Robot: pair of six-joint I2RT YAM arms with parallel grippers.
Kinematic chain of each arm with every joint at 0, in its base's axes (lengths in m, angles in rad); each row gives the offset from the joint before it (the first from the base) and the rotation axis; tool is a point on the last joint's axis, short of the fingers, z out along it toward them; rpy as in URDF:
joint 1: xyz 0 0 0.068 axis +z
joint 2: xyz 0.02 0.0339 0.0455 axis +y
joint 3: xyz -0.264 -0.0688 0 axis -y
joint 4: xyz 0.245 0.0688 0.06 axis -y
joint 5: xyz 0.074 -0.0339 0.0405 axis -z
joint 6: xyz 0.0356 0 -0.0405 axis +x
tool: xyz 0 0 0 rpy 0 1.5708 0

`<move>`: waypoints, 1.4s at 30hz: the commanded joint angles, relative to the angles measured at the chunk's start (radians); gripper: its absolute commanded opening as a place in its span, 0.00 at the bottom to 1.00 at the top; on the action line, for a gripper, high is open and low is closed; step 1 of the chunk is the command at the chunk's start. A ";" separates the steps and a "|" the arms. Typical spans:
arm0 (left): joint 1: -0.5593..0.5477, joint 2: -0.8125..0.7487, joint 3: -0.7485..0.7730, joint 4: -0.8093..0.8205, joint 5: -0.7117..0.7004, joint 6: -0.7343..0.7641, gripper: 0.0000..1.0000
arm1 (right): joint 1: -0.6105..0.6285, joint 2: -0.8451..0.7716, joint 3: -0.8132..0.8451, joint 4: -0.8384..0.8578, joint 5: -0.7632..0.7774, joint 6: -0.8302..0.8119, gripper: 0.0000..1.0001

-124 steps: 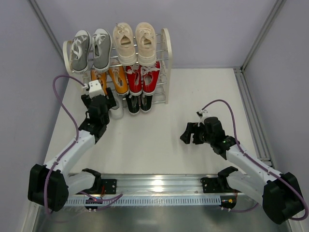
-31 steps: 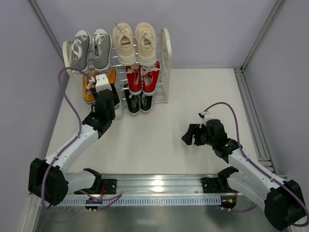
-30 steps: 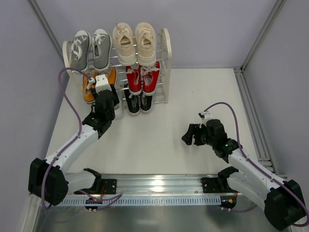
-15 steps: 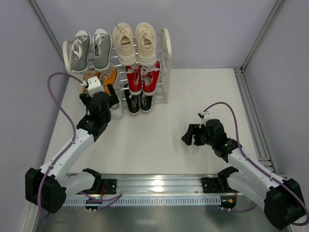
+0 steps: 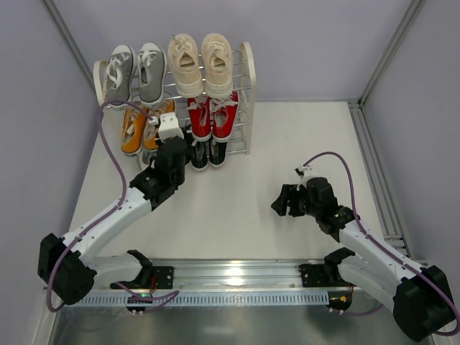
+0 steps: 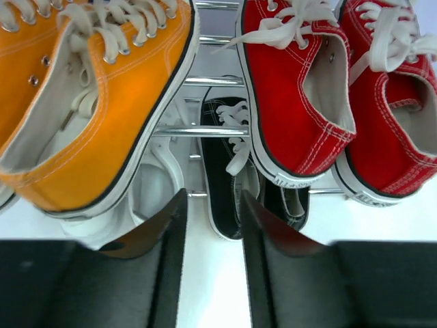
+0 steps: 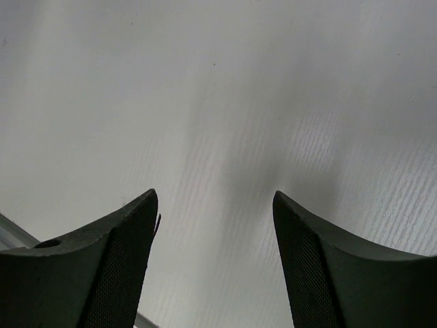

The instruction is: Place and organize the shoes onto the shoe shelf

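Note:
The shoe shelf [image 5: 246, 93] stands at the back of the table. Grey shoes [image 5: 134, 72] and cream shoes [image 5: 201, 63] fill its top tier. Orange shoes [image 5: 136, 129] [image 6: 89, 102] lie slanted on the middle tier beside red shoes [image 5: 213, 115] [image 6: 293, 102]. Black shoes [image 5: 208, 152] [image 6: 225, 191] and a white shoe [image 6: 153, 184] sit at the bottom. My left gripper [image 5: 185, 147] [image 6: 212, 198] hovers just in front of the bottom tier, between white and black shoes, jaws narrowly apart and holding nothing. My right gripper [image 5: 282, 201] [image 7: 214, 198] stands open above bare table.
The shelf's silver rods [image 6: 198, 131] run close ahead of the left fingers. A purple cable [image 5: 108, 144] loops off the left wrist beside the shelf's left end. A metal rail [image 5: 230, 273] crosses the near edge. Walls enclose the table on both sides.
My left arm has swung right, from in front of the orange shoes to the gap between white and black shoes, and its jaws have narrowed. The right arm has not moved.

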 commanded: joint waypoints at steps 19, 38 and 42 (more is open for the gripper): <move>0.085 0.370 0.111 0.372 0.171 0.128 0.00 | 0.000 -0.047 -0.014 0.005 0.021 0.004 0.65; 0.082 0.298 0.121 0.274 0.264 0.064 0.58 | 0.000 -0.017 0.000 0.022 0.023 0.018 0.65; 0.038 0.162 0.002 0.240 0.154 0.043 0.80 | 0.000 0.002 -0.006 0.041 0.017 0.024 0.65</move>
